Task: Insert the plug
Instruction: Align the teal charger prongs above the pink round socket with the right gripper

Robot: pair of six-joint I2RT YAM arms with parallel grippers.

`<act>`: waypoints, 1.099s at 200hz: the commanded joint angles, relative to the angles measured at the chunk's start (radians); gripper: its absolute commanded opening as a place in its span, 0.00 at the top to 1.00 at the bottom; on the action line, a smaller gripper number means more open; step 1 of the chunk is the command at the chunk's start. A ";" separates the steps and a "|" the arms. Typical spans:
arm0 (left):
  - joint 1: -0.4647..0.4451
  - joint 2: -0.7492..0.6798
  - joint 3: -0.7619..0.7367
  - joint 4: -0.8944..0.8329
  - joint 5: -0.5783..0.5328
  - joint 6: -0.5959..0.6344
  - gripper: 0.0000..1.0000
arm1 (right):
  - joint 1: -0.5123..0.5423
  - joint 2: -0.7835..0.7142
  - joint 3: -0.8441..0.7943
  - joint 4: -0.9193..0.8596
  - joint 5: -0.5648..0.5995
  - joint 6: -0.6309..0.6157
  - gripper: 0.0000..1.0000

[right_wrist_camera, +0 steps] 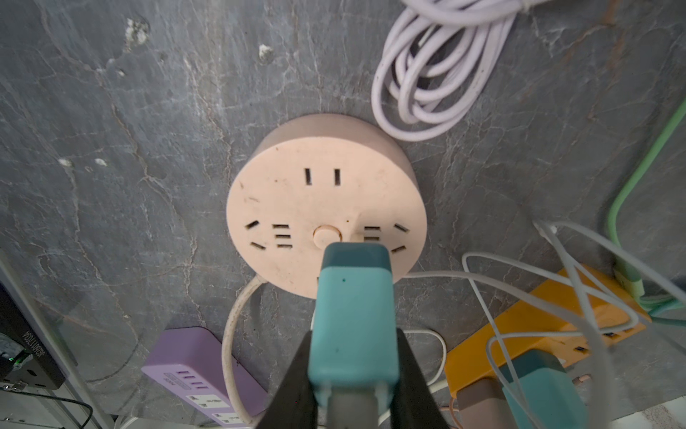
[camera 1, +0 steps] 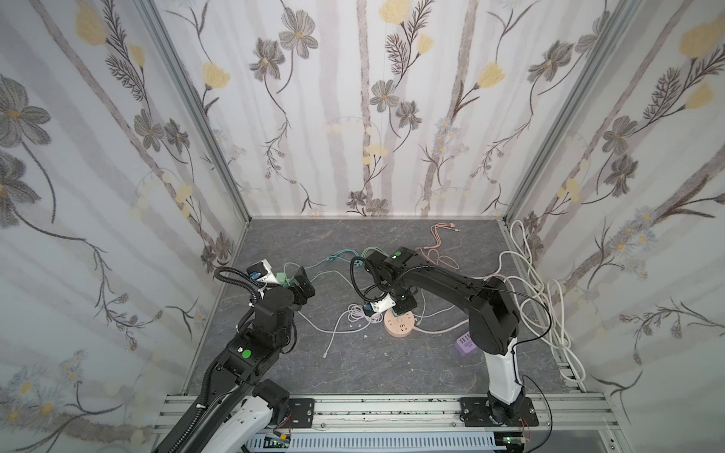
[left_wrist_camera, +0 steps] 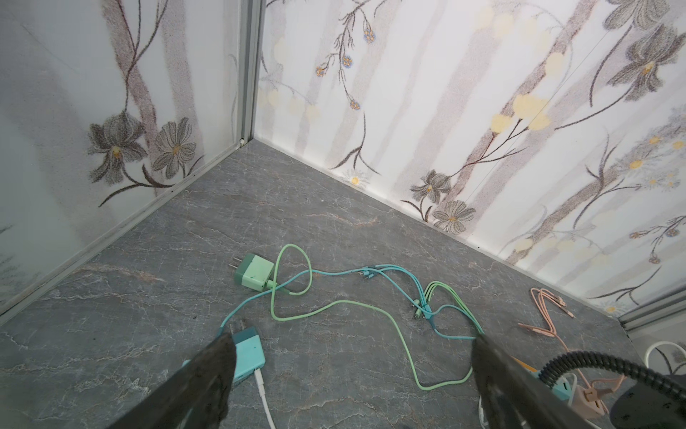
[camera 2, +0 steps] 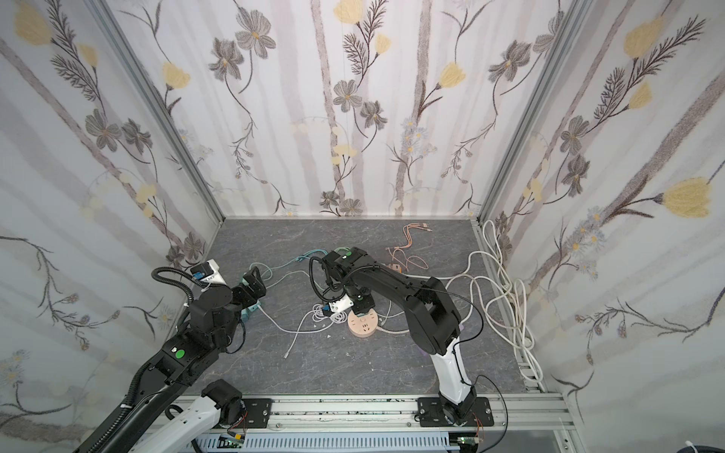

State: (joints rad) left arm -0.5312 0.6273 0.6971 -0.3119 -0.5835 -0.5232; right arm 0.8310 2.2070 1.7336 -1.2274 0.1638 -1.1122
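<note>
The plug (right_wrist_camera: 352, 315) is clamped between the right gripper's (right_wrist_camera: 352, 367) 2 fingers (right_wrist_camera: 293, 379), with its front end over the round socket (right_wrist_camera: 323, 200). Its body hides the prongs, so I cannot tell whether they sit in a slot. In both top views the gripper covers it, at the socket's 12 o'clock edge. A purple strip (camera 1: 463, 343), partly behind the arm (camera 1: 451, 278), lies at 4 o'clock. The left gripper (left_wrist_camera: 352, 349) stands wide apart.
</note>
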 commanded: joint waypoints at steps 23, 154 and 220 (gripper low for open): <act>0.005 -0.009 -0.008 0.008 -0.031 -0.002 0.00 | 0.012 0.034 0.011 -0.006 0.037 -0.009 1.00; 0.010 -0.001 -0.010 0.017 -0.012 -0.006 0.00 | 0.019 0.051 0.066 -0.026 0.031 0.025 1.00; 0.011 -0.001 -0.012 0.018 -0.012 -0.003 0.00 | 0.023 0.087 0.064 -0.038 0.022 0.036 1.00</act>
State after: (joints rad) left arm -0.5217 0.6262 0.6880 -0.3111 -0.5816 -0.5236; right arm 0.8516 2.2658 1.8011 -1.2613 0.2234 -1.0893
